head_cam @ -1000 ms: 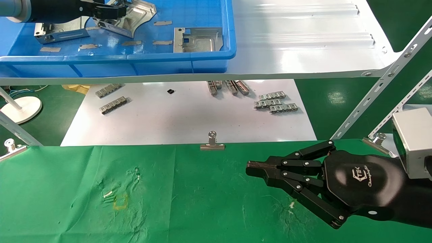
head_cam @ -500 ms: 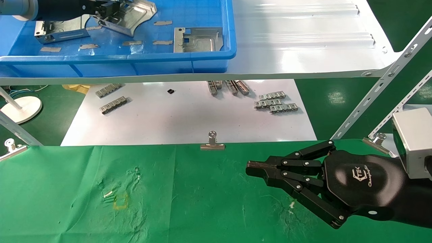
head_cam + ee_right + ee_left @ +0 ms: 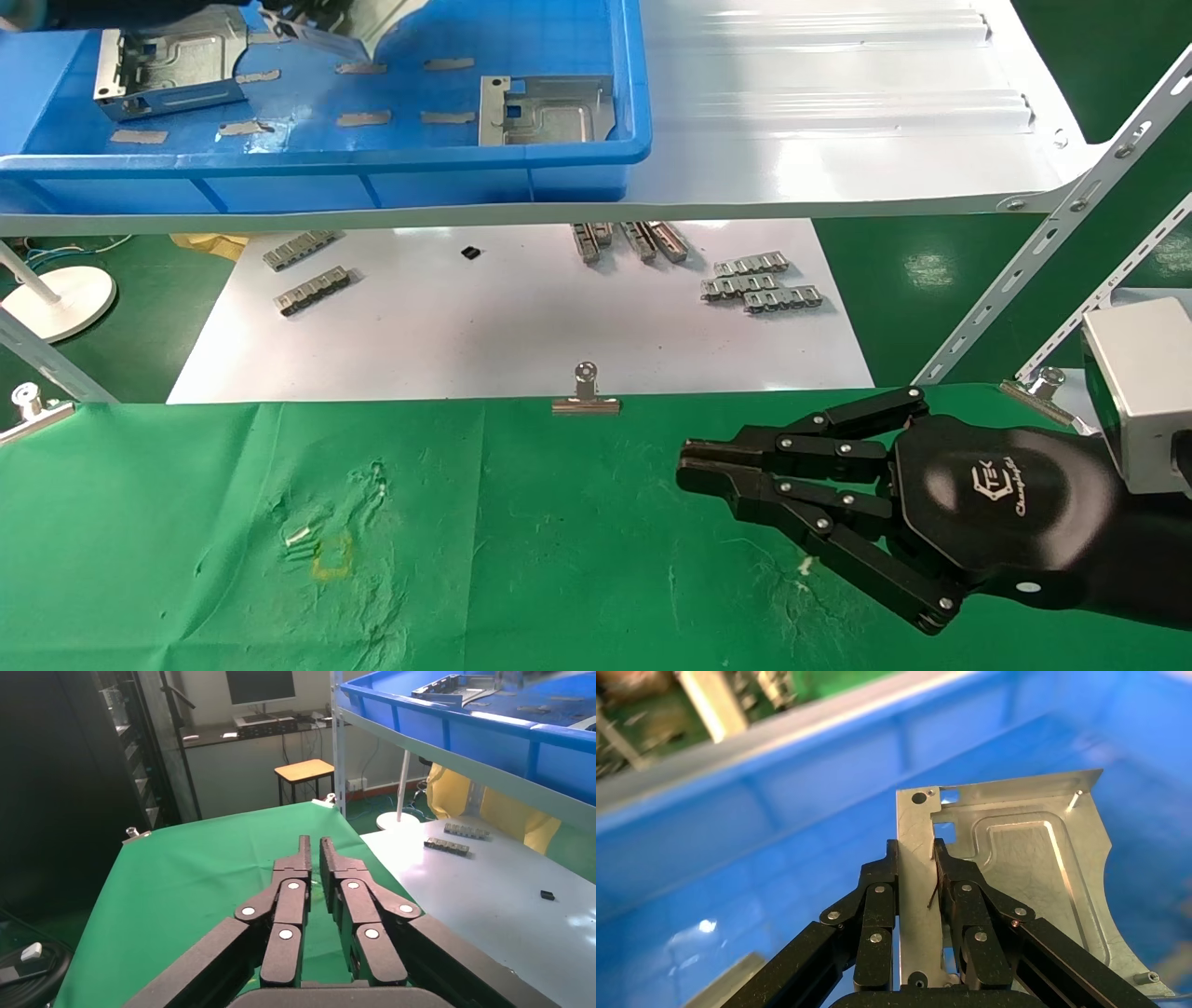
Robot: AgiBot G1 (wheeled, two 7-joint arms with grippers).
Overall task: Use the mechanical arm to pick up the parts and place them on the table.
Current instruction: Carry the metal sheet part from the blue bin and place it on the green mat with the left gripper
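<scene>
My left gripper is shut on the flat edge strip of a silver bracket part and holds it above the floor of the blue bin. In the head view this part shows at the top edge, and the left arm is almost out of view there. Two more parts lie in the bin. My right gripper hovers empty over the green table, fingers together with a narrow slit; it also shows in the right wrist view.
The bin stands on a glossy white shelf held by perforated struts. Below lies a white sheet with grey link strips. Binder clips pin the cloth's far edge. A grey box sits at the right.
My left gripper has lifted the held part up and away, toward the top edge of the head view. The right arm has stayed in place.
</scene>
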